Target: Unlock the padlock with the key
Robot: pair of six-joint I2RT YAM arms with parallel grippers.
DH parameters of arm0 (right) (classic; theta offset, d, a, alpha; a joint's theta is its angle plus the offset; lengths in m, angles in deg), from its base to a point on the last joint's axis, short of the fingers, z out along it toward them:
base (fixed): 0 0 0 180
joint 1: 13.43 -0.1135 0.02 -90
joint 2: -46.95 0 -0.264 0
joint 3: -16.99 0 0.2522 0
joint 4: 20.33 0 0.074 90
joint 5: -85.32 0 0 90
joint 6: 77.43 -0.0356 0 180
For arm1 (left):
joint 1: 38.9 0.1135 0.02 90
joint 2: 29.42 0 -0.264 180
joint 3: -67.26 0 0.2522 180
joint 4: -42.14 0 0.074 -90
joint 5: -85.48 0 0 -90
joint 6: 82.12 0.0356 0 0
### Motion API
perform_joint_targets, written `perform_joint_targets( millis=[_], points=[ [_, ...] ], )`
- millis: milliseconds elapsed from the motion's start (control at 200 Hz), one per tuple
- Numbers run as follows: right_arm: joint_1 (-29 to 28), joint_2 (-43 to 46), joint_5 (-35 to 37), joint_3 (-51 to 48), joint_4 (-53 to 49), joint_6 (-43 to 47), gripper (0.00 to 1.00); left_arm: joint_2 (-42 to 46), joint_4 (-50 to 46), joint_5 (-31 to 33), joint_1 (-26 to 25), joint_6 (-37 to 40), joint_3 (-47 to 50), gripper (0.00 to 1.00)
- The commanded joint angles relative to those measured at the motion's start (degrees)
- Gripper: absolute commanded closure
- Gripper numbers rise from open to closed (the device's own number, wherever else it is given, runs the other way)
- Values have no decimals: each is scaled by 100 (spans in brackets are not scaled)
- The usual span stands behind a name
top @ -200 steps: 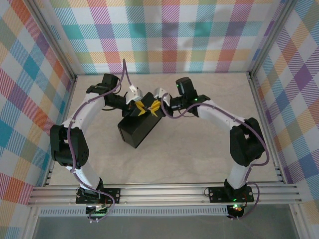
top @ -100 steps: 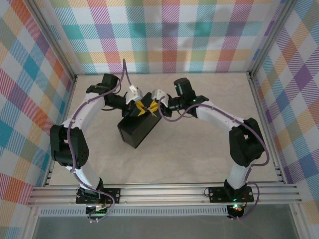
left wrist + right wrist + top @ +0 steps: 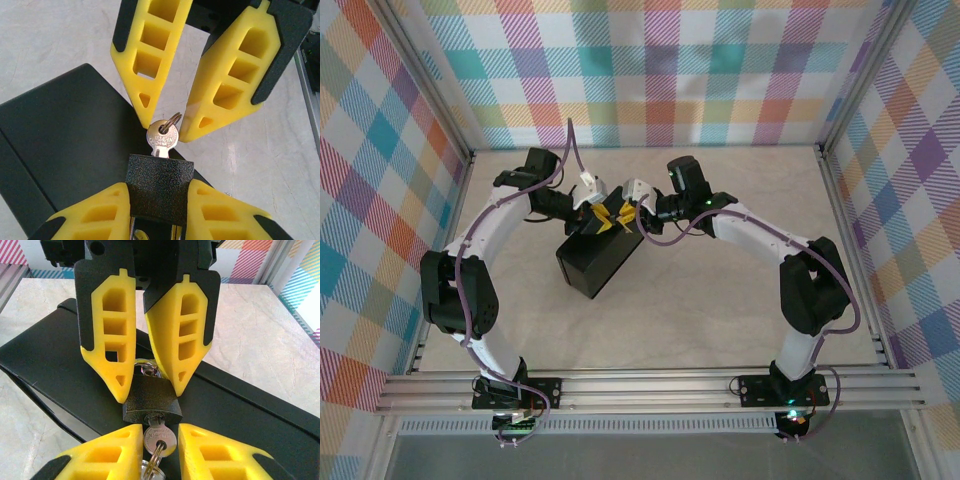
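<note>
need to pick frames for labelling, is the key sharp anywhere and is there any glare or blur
Left wrist: the key is sharp, its stamped lettering showing, the padlock crisply textured, light soft. Right wrist: both also in focus, mild sheen on the key. Top external: evenly lit, no blur, but both too small to make out there.

I tally from my remote station: padlock [image 3: 151,401], one; keys [image 3: 162,137], two; key ring [image 3: 173,120], one; black box [image 3: 592,268], one; robot arms [image 3: 485,225], two; grippers, two, namely left gripper [image 3: 159,186] and right gripper [image 3: 160,432]; yellow fingers [image 3: 145,50], four, two per gripper.
</note>
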Motion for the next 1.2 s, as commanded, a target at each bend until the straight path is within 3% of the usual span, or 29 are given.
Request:
perform_joint_targets(
  millis=[0, 550, 795, 955, 1195],
  points=[
    [-32, -68, -49, 62, 36, 173, 75, 161, -248, -295, -88, 66, -120, 76],
    [-85, -17, 63, -139, 25, 308, 72, 268, -195, -186, -114, -8, -48, 77],
    [-85, 11, 304, -244, 130, 299, 85, 233, -187, -261, -115, -8, -88, 77],
    [-76, 141, -27, -179, 111, 128, 90, 187, -240, -261, -139, -8, -138, 77],
    [-84, 15, -901, 504, -982, -338, 97, 183, -189, -150, -264, 0, -116, 77]
  ],
)
